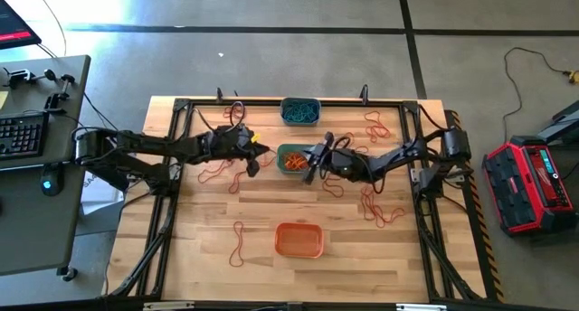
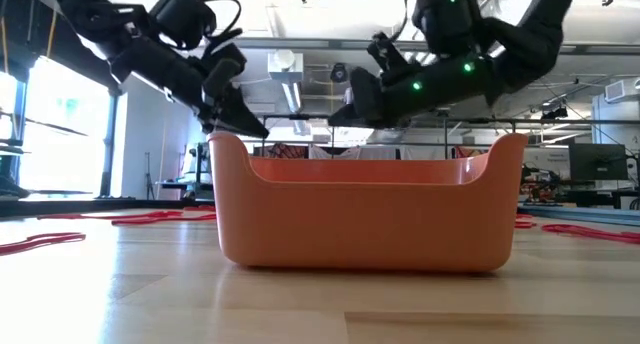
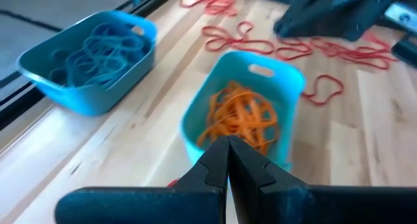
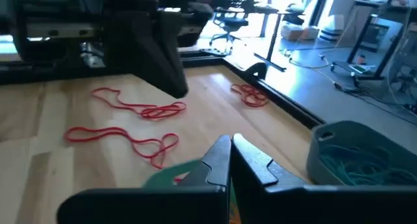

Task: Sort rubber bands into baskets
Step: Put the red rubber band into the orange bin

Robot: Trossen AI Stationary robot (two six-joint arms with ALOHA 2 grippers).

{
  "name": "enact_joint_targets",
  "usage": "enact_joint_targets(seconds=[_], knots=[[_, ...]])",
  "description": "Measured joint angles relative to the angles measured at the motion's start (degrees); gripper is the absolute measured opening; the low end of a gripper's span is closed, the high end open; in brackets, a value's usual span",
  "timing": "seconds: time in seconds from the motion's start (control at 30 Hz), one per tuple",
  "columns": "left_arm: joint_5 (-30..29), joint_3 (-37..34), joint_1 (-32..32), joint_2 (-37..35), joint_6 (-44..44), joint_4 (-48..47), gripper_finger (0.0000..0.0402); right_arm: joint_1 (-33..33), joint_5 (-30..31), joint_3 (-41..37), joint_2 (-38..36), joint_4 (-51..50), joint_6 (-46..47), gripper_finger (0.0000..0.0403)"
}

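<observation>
Three baskets stand in a line down the table's middle: a grey-blue one (image 1: 299, 111) at the far edge holding blue-teal bands (image 3: 98, 51), a teal-green one (image 1: 291, 159) holding orange bands (image 3: 242, 116), and an orange one (image 1: 298, 240) near the front. Red rubber bands (image 1: 217, 173) (image 1: 380, 207) lie loose on the wood on both sides. My left gripper (image 3: 228, 152) is shut and hangs just left of the teal-green basket. My right gripper (image 4: 229, 151) is shut and hangs at that basket's right rim (image 4: 171, 177). Both are clear of the table (image 2: 250, 124) (image 2: 342, 109). My right gripper has a small scrap of red (image 4: 178, 178) showing beside its fingers at the teal-green basket's rim. I cannot tell whether the fingers pinch it. My left gripper shows nothing between its fingers.
More red bands lie at the far right (image 1: 375, 123) and near the front left (image 1: 240, 243). A black frame (image 1: 172, 166) borders the table. The two arms face each other closely across the middle basket. Bare wood lies around the orange basket.
</observation>
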Motion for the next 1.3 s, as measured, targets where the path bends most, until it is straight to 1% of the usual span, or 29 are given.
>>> enact_joint_targets(seconds=[0.1,0.17,0.27,0.33,0.4,0.47,0.53,0.6,0.7,0.77,0.83,0.9,1.0,1.07,1.3], knots=[[1.46,0.00,2.14,0.00,0.02,-1.19,0.0000,-1.77,0.37,-4.74,-1.43,4.31,2.33,0.0000],[1.58,0.00,2.87,0.00,0.02,-1.93,0.0000,-2.71,0.34,-8.53,-3.90,5.93,4.48,0.0000],[1.65,0.00,3.23,0.00,0.44,-2.56,0.0000,-4.19,0.53,-14.24,-10.25,5.48,6.91,0.0000],[1.19,0.00,3.21,0.00,0.66,-2.57,0.0000,-5.77,2.63,-17.64,-15.39,2.78,8.32,0.0000],[1.13,0.00,3.21,0.00,0.66,-2.35,0.0000,-7.97,6.05,-19.73,-20.68,-2.45,10.06,0.0000],[1.03,0.00,3.21,0.00,0.71,-2.18,0.0000,-10.91,8.10,-20.15,-25.52,-11.24,11.57,0.0000],[1.02,0.00,3.19,0.00,0.66,-1.93,0.0000,-14.29,8.15,-19.24,-28.90,-22.94,14.33,0.0002],[1.15,0.00,3.18,0.00,0.54,-1.64,0.0000,-17.88,6.25,-17.10,-30.83,-34.19,16.73,0.0008],[2.47,0.00,3.14,0.00,0.50,-1.57,0.0000,-23.27,3.15,-13.43,-31.17,-48.09,20.22,0.0026],[3.23,0.00,2.91,0.00,0.56,-1.65,0.0000,-26.93,1.26,-10.78,-30.86,-56.63,22.95,0.0044],[3.72,0.00,2.49,0.00,1.41,-1.85,0.0000,-30.30,0.47,-8.17,-30.44,-62.95,25.08,0.0067],[3.81,0.00,2.09,0.00,2.58,-1.83,0.0000,-33.74,0.38,-6.42,-29.68,-67.08,25.59,0.0088],[3.82,0.00,1.63,0.00,3.19,-1.79,0.0000,-38.38,-1.66,-4.97,-27.76,-69.43,25.39,0.0114],[3.84,0.00,1.55,0.00,3.19,-1.85,0.0000,-40.86,-3.71,-4.65,-25.94,-69.59,24.70,0.0123],[3.82,0.00,1.48,0.00,3.54,-2.01,0.0000,-46.54,-4.08,-3.23,-18.38,-69.25,22.34,0.0126]])
